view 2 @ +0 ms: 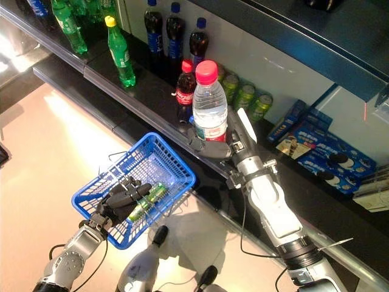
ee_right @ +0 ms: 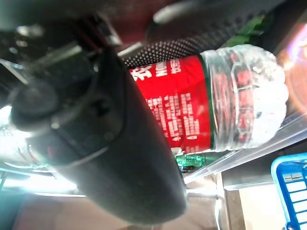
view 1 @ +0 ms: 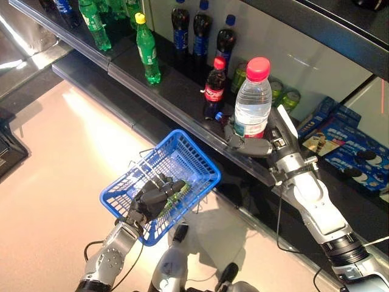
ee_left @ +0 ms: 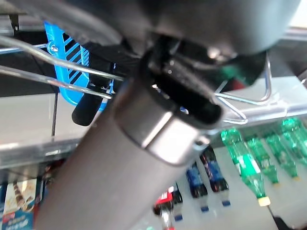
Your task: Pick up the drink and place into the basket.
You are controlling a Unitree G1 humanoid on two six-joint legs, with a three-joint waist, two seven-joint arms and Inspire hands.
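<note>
Right hand (view 1: 254,146) clamped round upright water bottle (view 1: 252,100) above shelf (view 1: 176,100) edge, left hand (view 1: 155,196) curled on blue basket (view 1: 182,159) wire handle, a green item, perhaps a pack, inside

I am in a shop aisle.
Upper frame: long dark shelf (view 1: 176,91) of green plastic bottles (view 1: 147,50), dark cola bottles (view 1: 180,27), blue biscuit boxes (view 1: 349,143).

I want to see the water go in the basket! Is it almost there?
Halfway. Done: the right hand has its fingers round the water bottle, lifted off the shelf. In hand: the left hand holds the blue basket ready. Left: move the bottle over and drop it in.
</note>
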